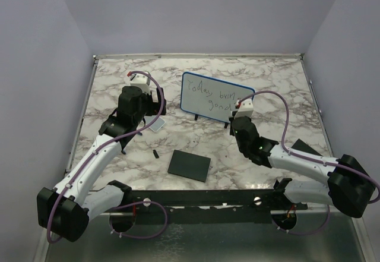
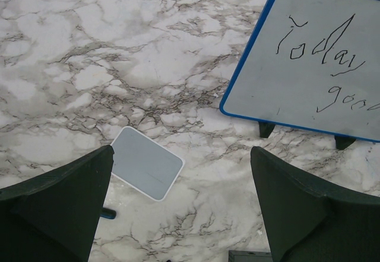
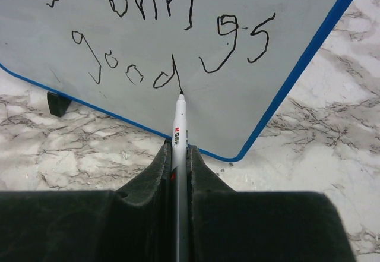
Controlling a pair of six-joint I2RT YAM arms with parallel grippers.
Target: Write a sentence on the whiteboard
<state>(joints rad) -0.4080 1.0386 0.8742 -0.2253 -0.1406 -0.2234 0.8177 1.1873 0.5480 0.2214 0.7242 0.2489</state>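
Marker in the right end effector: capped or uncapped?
Uncapped. The marker shows a bare tip on the whiteboard, at the last "d" of the sentence; the right end effector is shut on it.

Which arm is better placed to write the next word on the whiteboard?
Right. The right hand is shut on the marker, tip at the whiteboard just after "good" in the sentence. The left hand hangs open and empty over the table by a small grey tile.

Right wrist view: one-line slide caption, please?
Right claw shut on a marker, its tip at the d of "good" on the whiteboard.
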